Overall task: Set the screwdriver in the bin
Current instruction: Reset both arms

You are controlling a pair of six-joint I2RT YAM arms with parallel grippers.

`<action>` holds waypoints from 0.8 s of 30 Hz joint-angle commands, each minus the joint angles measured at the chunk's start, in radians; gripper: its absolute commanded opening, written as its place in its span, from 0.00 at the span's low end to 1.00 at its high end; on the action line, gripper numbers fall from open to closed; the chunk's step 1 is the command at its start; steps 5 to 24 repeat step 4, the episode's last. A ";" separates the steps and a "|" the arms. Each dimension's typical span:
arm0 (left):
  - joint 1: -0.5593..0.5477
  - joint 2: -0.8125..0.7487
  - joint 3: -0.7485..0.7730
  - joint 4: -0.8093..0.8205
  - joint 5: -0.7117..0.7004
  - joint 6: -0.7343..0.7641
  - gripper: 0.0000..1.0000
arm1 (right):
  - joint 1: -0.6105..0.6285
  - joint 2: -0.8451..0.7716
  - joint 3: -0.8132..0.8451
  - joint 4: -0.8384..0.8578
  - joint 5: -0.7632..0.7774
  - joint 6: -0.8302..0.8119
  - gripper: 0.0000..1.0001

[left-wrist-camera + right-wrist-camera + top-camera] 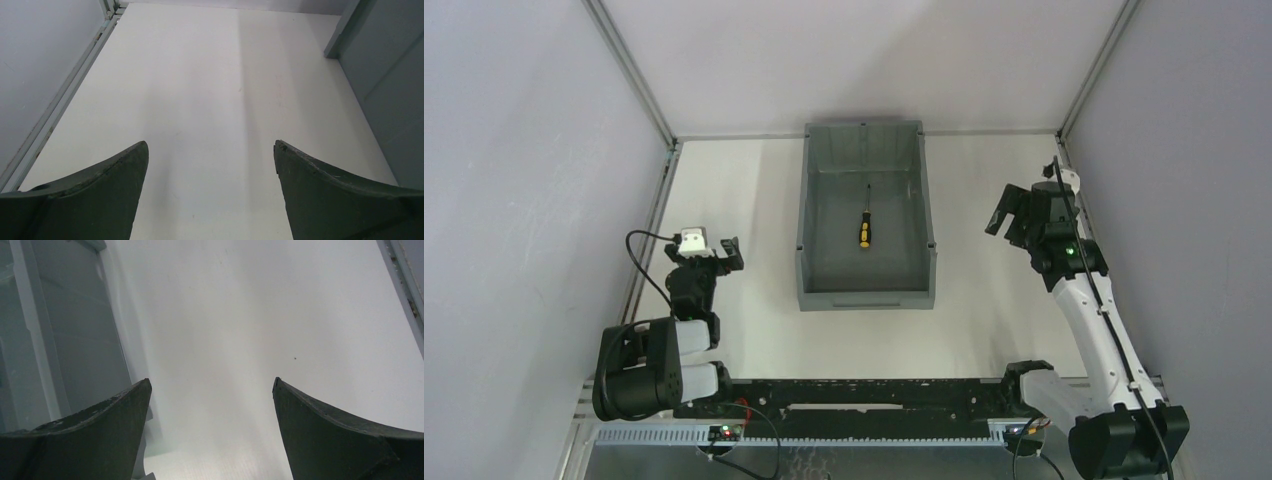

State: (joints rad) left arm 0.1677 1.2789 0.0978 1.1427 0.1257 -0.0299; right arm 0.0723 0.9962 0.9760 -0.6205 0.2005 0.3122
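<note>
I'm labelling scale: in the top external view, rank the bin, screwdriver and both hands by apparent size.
Largest: bin.
Next: left hand and right hand, too alike to rank, and their height above the table is unclear.
Smallest: screwdriver.

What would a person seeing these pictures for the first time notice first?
The grey bin stands in the middle of the white table, and the yellow-and-black screwdriver lies on its floor. The left gripper and the right gripper flank the bin, their fingers open and holding nothing.
</note>
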 commanded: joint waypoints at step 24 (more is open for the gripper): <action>-0.002 -0.012 0.039 0.040 -0.005 -0.011 1.00 | -0.009 -0.022 -0.005 0.055 -0.018 -0.004 1.00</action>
